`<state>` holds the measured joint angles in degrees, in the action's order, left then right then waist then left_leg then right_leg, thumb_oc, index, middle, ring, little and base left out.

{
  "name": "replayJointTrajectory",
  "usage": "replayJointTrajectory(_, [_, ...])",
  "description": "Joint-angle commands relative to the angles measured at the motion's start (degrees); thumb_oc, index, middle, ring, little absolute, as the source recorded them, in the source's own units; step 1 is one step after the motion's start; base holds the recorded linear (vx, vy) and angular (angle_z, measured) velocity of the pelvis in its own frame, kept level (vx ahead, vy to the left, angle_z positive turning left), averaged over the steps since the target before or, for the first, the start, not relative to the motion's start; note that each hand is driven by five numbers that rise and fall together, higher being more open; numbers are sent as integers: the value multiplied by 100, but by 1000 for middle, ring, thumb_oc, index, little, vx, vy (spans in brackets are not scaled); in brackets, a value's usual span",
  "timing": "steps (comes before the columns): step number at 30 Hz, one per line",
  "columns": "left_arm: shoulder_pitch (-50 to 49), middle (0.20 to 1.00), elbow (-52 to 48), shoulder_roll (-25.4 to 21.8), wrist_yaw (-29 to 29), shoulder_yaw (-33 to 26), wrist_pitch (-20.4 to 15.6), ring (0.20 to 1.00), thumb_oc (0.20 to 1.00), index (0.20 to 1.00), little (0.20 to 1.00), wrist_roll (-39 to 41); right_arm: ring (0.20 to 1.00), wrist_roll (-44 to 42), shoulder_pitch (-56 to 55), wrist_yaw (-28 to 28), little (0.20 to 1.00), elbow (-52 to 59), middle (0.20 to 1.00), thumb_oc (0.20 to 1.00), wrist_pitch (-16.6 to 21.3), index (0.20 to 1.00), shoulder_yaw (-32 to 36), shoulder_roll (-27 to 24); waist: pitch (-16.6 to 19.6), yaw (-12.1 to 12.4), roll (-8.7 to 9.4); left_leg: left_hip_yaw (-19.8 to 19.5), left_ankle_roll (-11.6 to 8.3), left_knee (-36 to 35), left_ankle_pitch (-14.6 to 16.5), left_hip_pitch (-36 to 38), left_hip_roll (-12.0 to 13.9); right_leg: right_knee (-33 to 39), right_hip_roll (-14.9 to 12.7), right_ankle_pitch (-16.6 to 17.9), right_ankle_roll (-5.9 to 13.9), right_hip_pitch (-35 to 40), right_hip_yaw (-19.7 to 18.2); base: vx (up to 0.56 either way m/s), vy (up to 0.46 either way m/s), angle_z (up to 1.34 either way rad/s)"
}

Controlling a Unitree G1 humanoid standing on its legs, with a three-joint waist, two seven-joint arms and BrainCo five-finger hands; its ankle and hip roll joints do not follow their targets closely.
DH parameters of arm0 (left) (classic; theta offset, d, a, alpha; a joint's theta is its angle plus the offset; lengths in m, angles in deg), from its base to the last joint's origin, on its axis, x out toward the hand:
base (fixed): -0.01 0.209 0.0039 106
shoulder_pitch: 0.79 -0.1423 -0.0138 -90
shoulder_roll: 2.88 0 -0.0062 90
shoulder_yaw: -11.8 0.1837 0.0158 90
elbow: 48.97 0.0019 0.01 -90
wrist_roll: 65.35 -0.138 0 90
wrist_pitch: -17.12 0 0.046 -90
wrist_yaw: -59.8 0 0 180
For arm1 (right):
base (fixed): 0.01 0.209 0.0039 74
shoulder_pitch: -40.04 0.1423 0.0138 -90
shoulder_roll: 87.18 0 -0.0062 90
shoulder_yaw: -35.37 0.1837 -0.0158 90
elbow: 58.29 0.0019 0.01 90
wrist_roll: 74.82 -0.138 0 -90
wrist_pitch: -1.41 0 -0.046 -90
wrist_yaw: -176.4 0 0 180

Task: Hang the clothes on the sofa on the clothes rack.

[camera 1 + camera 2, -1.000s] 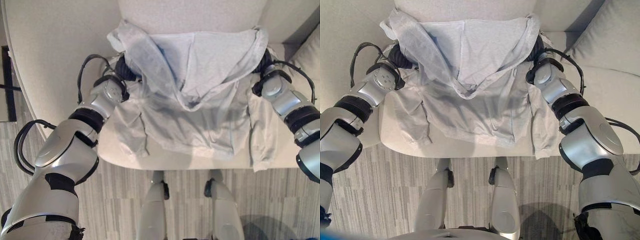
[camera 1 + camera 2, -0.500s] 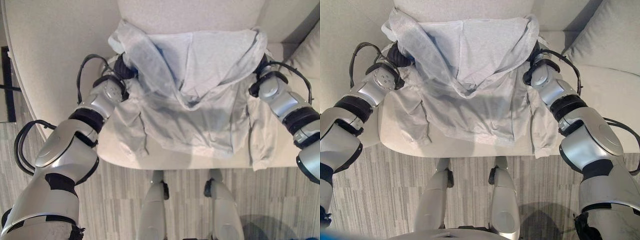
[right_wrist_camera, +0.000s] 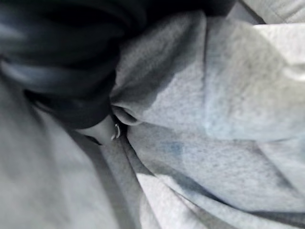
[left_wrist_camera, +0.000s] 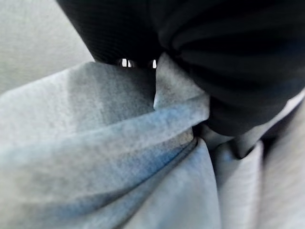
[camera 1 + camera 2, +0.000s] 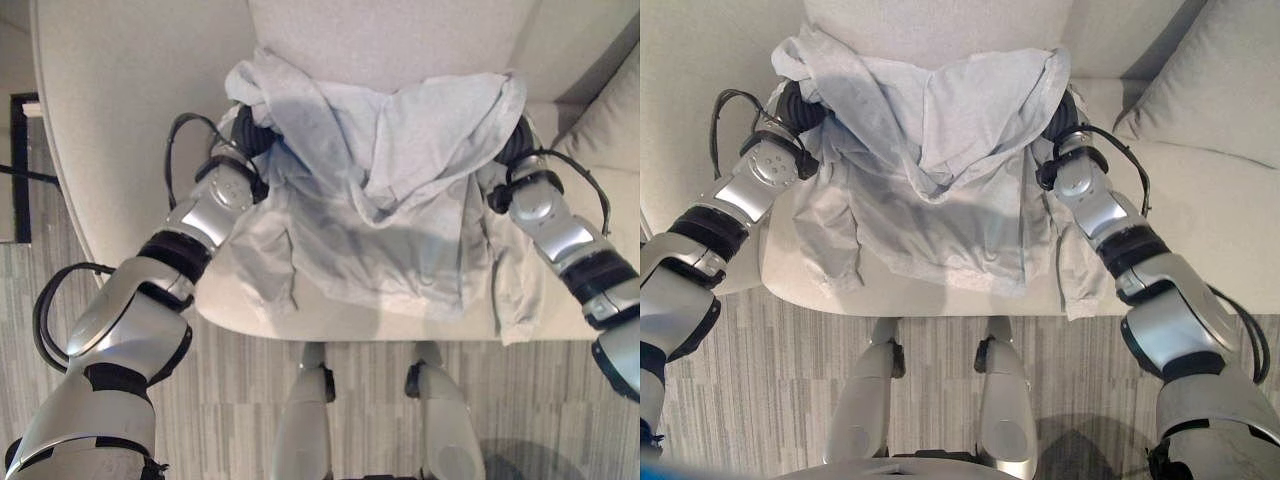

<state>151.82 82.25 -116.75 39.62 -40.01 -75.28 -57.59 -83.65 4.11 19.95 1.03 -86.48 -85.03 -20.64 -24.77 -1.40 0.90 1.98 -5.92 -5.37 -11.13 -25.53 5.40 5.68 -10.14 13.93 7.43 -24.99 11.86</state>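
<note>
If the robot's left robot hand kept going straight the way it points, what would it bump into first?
Probably more of the grey hoodie: the left robot hand is already tucked under its shoulder. Past the cloth lies the sofa's back cushion, though depth is hard to judge.

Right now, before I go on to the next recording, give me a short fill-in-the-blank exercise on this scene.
1. The grey hoodie lies on the ___.
2. The left hand and the right hand reach in at the hoodie's two ___.
3. The hoodie's hem hangs toward the striped ___.
4. A cushion lies on the robot's ___ side.

Missing words: sofa; shoulders; floor; right
</note>
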Motion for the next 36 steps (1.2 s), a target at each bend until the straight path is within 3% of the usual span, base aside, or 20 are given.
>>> replayJointTrajectory(1, [73,200,-288,-107,-425,-300,-313,200,200,200,200,-64,200,324,-92,428,200,500,200,200,405,200,667,-167,104,30,-97,-226,-198,37,280,177,-212,-68,-224,-152,757,11,-98,29,-10,7])
replayJointTrajectory(5, [-1148,200,-1468,-73,-510,-1201,-384,200,200,200,200,-173,200,647,-1289,445,200,1545,200,200,495,200,1611,164,357,26,-24,-191,-184,37,418,515,-160,-68,-260,-282,757,404,-71,46,-1,5])
replayJointTrajectory(13, [-3018,200,-3064,118,-309,-2494,-393,200,200,200,200,-491,200,963,-2670,78,200,2571,200,200,472,200,2639,578,844,88,111,-37,-4,37,816,1363,-198,-71,-465,-494,757,1219,-20,77,81,5])
replayJointTrajectory(21, [-4317,200,-3927,162,-28,-3501,-376,200,200,200,200,-896,200,1199,-3238,-319,200,3081,200,200,409,200,2977,999,1339,266,237,176,336,104,1248,2208,-499,-288,-715,-458,757,1670,-63,49,173,-4])
replayJointTrajectory(25, [-4629,200,-4179,116,56,-3755,-369,200,200,200,200,-1009,200,1208,-3264,-430,200,3176,200,200,412,200,2955,1039,1341,386,210,264,490,208,1274,2308,-582,-1041,-718,-858,728,1726,77,-55,141,-25])
replayJointTrajectory(26, [-4692,200,-4227,104,70,-3797,-369,200,200,200,200,-1021,200,1193,-3302,-479,200,3219,200,200,434,200,2964,1044,1339,398,201,264,533,209,1238,2338,-585,-1387,-595,-1091,662,1785,24,-37,70,-17])
replayJointTrajectory(27, [-4709,200,-4253,130,135,-3795,-369,200,200,200,200,-1064,200,1242,-3438,-552,200,3319,200,200,448,200,3032,1028,1425,407,198,223,590,221,1158,2325,-634,-1911,-168,-1553,569,1901,-193,-18,78,-11])
replayJointTrajectory(30, [-4719,200,-4277,213,217,-3811,-355,200,200,200,200,-1100,200,1282,-3589,-629,200,3499,200,200,477,200,3100,1040,1628,496,252,90,636,249,1054,2268,-759,-2030,502,-2004,289,2123,-575,15,-9,24])
replayJointTrajectory(32, [-4744,200,-4343,196,237,-3854,-357,200,200,200,200,-1136,200,1308,-3600,-647,200,3562,200,200,474,200,3133,1029,1671,554,297,47,623,273,1021,2275,-807,-1761,560,-2038,178,2310,-563,2,-87,30])
replayJointTrajectory(33, [-4854,200,-4390,249,245,-3974,-410,200,200,200,200,-1164,200,1274,-3557,-654,200,3619,200,200,524,200,3141,1041,1786,638,340,-25,579,305,964,2230,-876,-1193,605,-2038,107,2611,-576,-28,-180,11])
replayJointTrajectory(36, [-4941,200,-4448,326,278,-4054,-475,200,200,200,200,-1001,200,1149,-3453,-671,200,3643,200,200,571,200,3082,969,1844,723,264,-122,450,346,822,2064,-821,-527,757,-1857,51,2822,-738,-61,-116,16])
